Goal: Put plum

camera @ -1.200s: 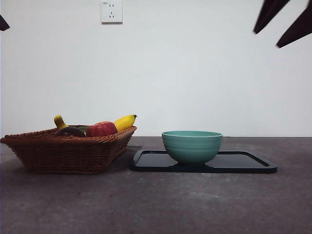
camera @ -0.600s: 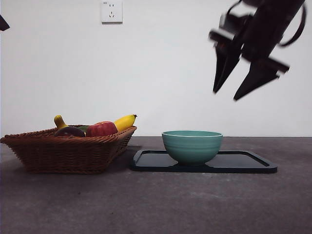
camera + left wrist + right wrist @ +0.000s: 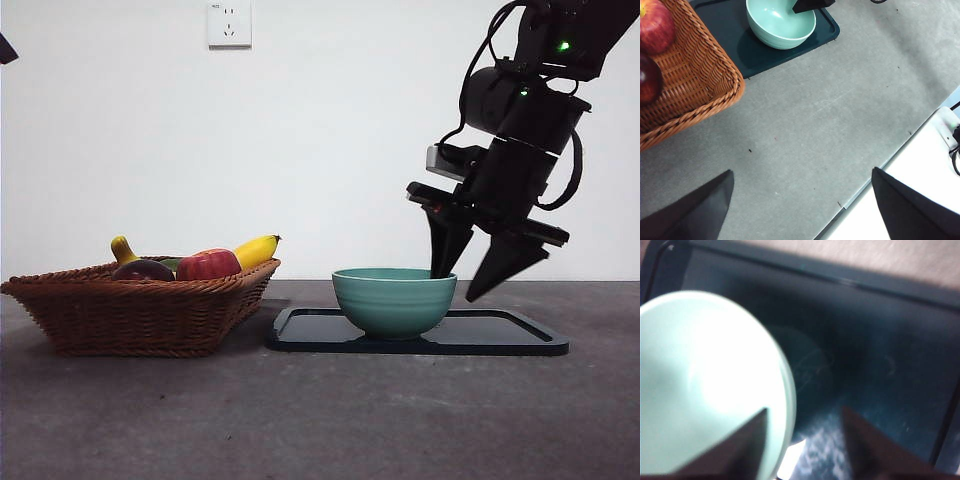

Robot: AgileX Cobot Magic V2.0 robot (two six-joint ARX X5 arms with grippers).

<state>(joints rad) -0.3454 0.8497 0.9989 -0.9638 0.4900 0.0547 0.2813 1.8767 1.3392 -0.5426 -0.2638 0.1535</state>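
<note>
The right claw [image 3: 470,285] hangs spread wide and empty over the right rim of the green bowl [image 3: 394,299], one jaw just inside the rim and the other outside over the black tray [image 3: 500,338]; a second ago only its tips showed at the top corner, and it has since come down to the bowl. The left claw [image 3: 800,205] waits wide open and empty above the bare desk [image 3: 830,125]. The plum [image 3: 143,269] lies in the wicker basket [image 3: 135,310] beside the red apple [image 3: 208,265] and the banana [image 3: 255,250], well apart from the bowl.
</note>
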